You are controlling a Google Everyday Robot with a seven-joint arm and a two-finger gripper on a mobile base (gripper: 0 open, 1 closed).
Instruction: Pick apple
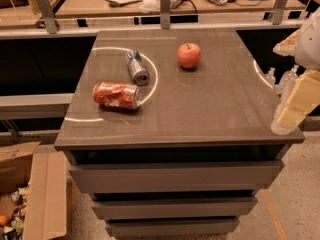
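The apple (189, 55) is small, round and reddish-orange with a short dark stem. It stands upright on the grey table top (210, 104), toward the far middle. My gripper (292, 109), cream-coloured under a white arm, hangs at the table's right edge near the front corner. It is well to the right of the apple, nearer the front, and touches nothing on the table.
A crushed red soda can (117, 95) lies on the left of the table. A silver can (136, 68) lies on its side behind it. A railing and a cluttered desk (150, 1) are behind the table, drawers are below it, and cardboard boxes (30, 194) are on the floor at the left.
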